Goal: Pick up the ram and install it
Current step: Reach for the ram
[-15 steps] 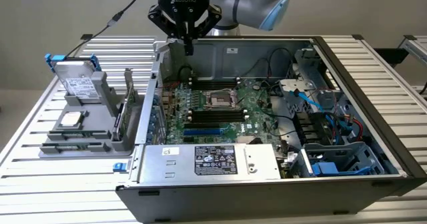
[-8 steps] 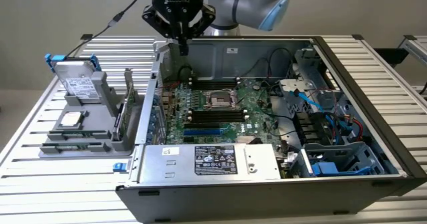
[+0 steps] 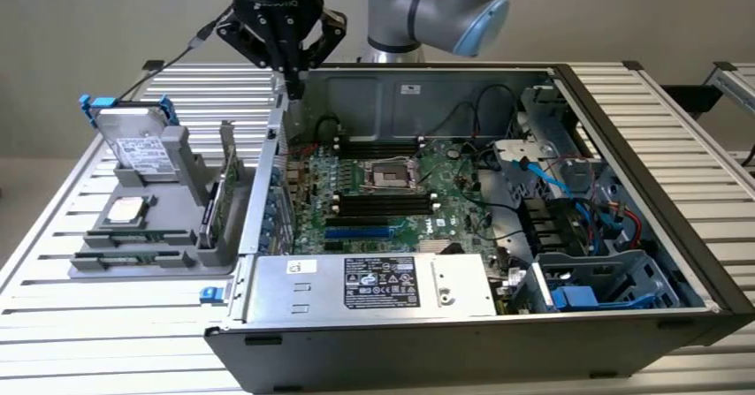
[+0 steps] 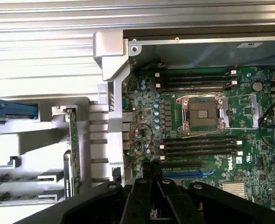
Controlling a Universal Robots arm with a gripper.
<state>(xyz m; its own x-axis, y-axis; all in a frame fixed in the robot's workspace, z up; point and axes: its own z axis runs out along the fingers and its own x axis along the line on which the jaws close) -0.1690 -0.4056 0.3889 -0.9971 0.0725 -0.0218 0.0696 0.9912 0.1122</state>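
Note:
The ram (image 3: 137,234) is a thin green stick lying in a front slot of the grey holder (image 3: 177,161), left of the computer case; a second similar stick (image 3: 118,257) lies just in front of it. My gripper (image 3: 290,79) hangs above the case's rear left corner, well behind and above the holder, shut with nothing in it. In the wrist view the shut fingertips (image 4: 152,169) point down over the motherboard (image 4: 249,154) edge. Black empty memory slots (image 4: 198,145) flank the CPU socket (image 4: 202,112).
A silver hard drive (image 3: 140,143) and a tall green expansion card (image 3: 224,183) stand in the holder. The open case (image 3: 660,201) holds a power supply (image 3: 377,282), cables and a drive cage (image 3: 602,280). Ribbed metal table (image 3: 106,342) surrounds everything.

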